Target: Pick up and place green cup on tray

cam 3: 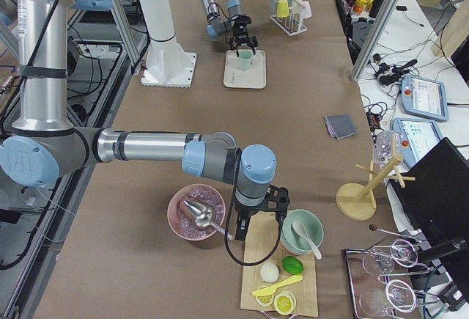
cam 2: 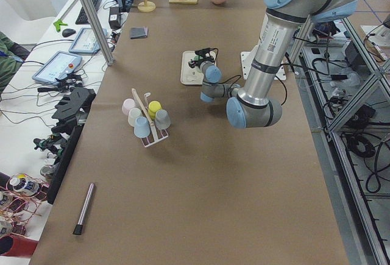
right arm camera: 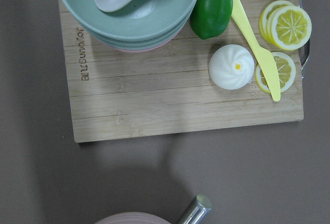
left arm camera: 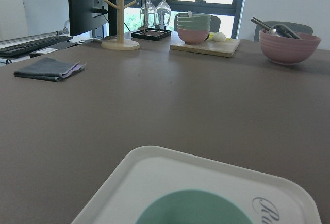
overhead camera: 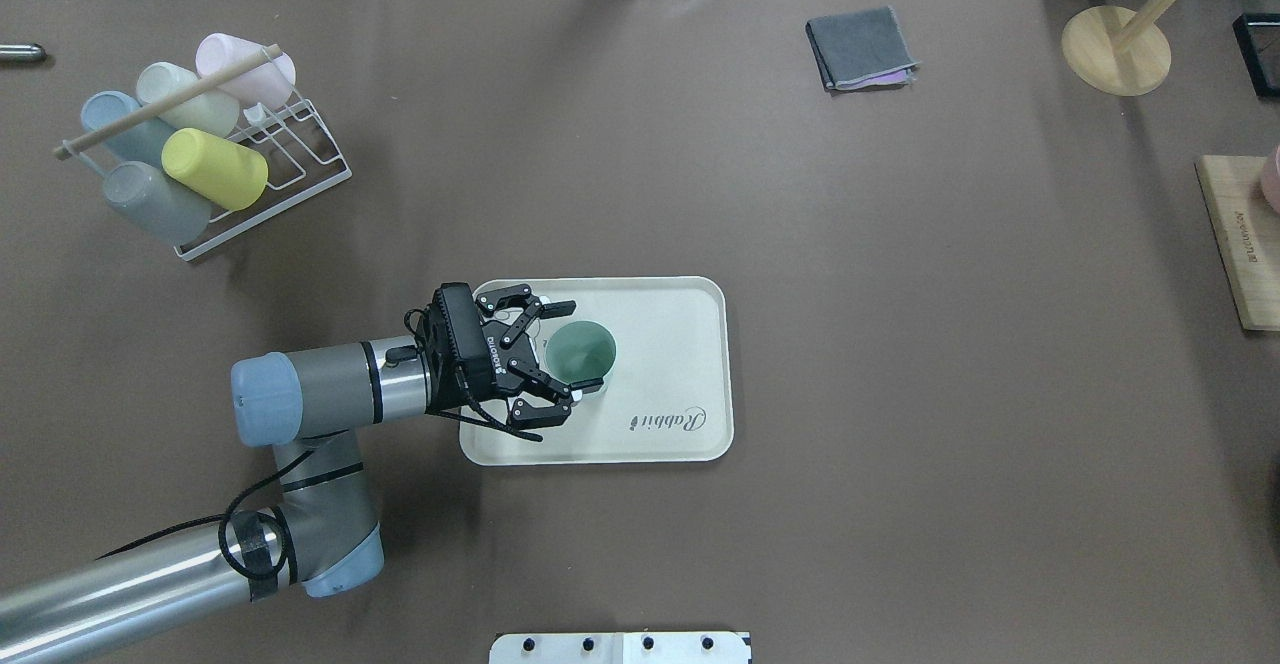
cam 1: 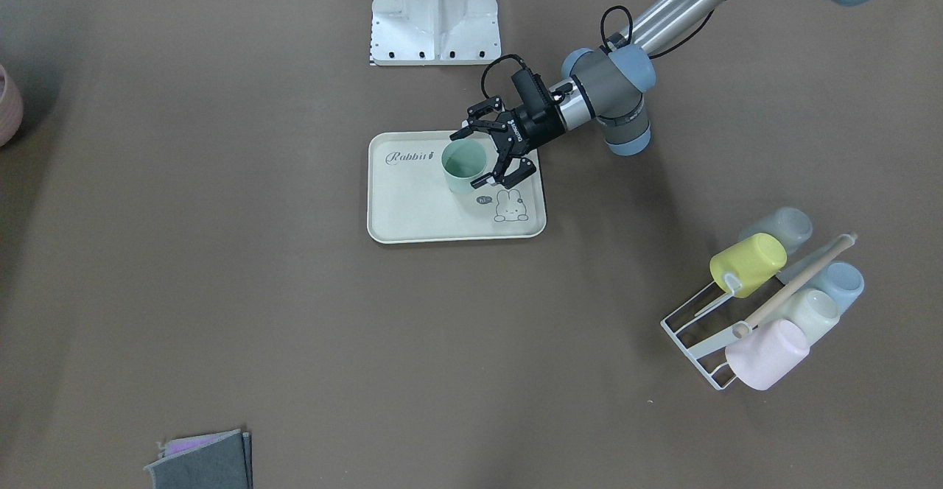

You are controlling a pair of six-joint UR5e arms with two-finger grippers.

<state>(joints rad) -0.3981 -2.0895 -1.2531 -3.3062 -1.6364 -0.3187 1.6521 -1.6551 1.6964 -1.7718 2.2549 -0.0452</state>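
The green cup (cam 1: 464, 165) stands upright, mouth up, on the cream "Rabbit" tray (cam 1: 412, 209) near its robot-side edge. My left gripper (cam 1: 477, 157) lies level with the cup, one finger on each side of the cup's rim. Its jaws are spread wide. The overhead view shows the same: the cup (overhead camera: 580, 349), the tray (overhead camera: 670, 344) and the gripper (overhead camera: 580, 344). The left wrist view shows the cup's rim (left arm camera: 196, 208), the tray and the far side of the table. My right gripper (cam 3: 258, 205) hovers over a wooden cutting board far away; it is wide open.
A white wire rack (overhead camera: 300, 169) with several cups, one of them yellow-green (overhead camera: 215, 169), stands on my left. A folded grey cloth (overhead camera: 860, 44) and a wooden stand (overhead camera: 1115, 49) lie at the far side. The cutting board (right arm camera: 180, 95) holds bowls, a lime and lemon slices.
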